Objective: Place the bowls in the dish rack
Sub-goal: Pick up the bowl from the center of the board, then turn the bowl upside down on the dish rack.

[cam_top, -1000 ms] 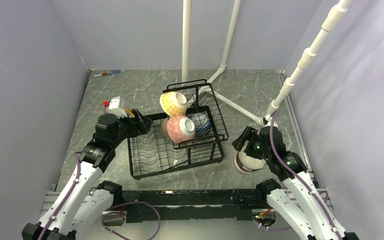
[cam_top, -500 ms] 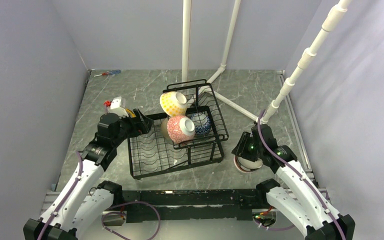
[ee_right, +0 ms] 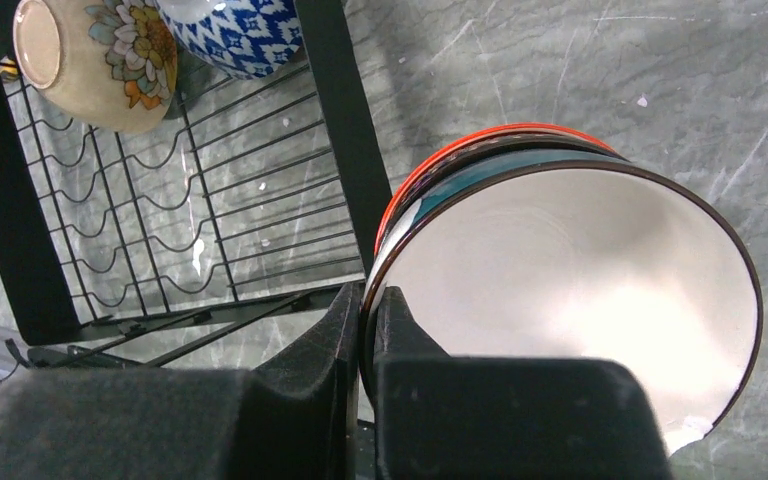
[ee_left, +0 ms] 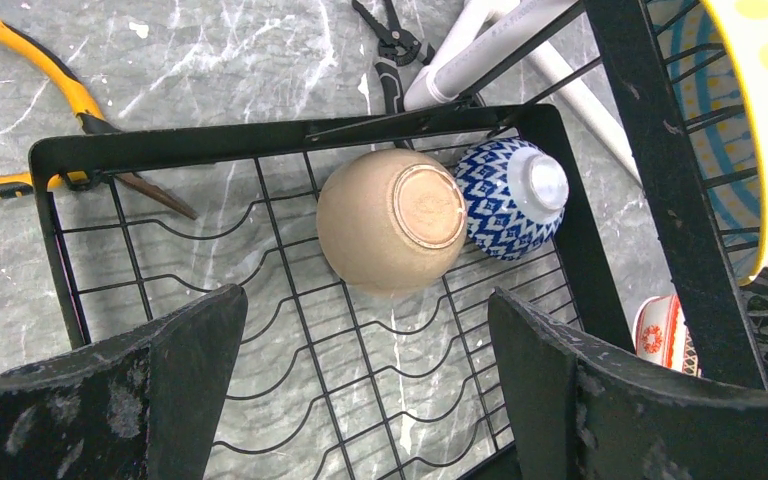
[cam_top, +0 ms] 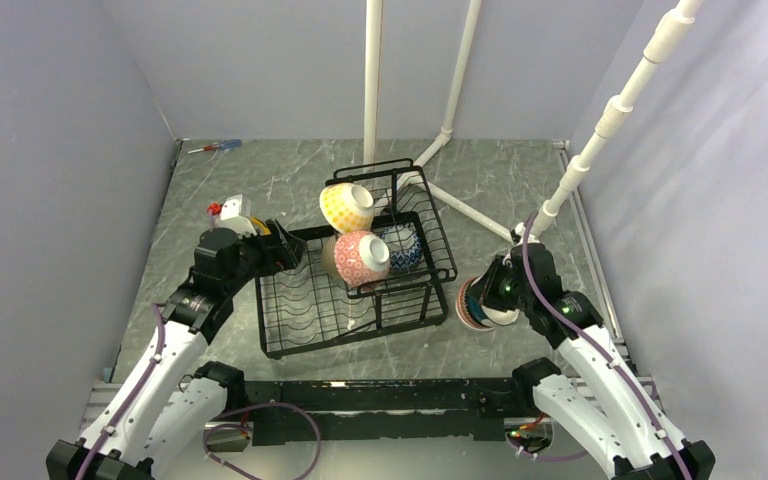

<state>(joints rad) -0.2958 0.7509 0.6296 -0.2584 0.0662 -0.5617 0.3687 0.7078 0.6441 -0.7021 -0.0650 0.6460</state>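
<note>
The left arm (cam_top: 175, 330) rises from its base and reaches forward and inward, its elbow bent and the wrist roughly level. The left end effector (cam_top: 288, 246) points to the robot's right, its two dark fingers (ee_left: 185, 350) spread wide with nothing between them. The right arm (cam_top: 580, 340) leans forward and bends in towards the middle, the wrist angled downward. The right end effector (ee_right: 368, 305) is closed tight, its fingers pinching the rim of a bowl (ee_right: 560, 280), which it holds tilted on its side.
</note>
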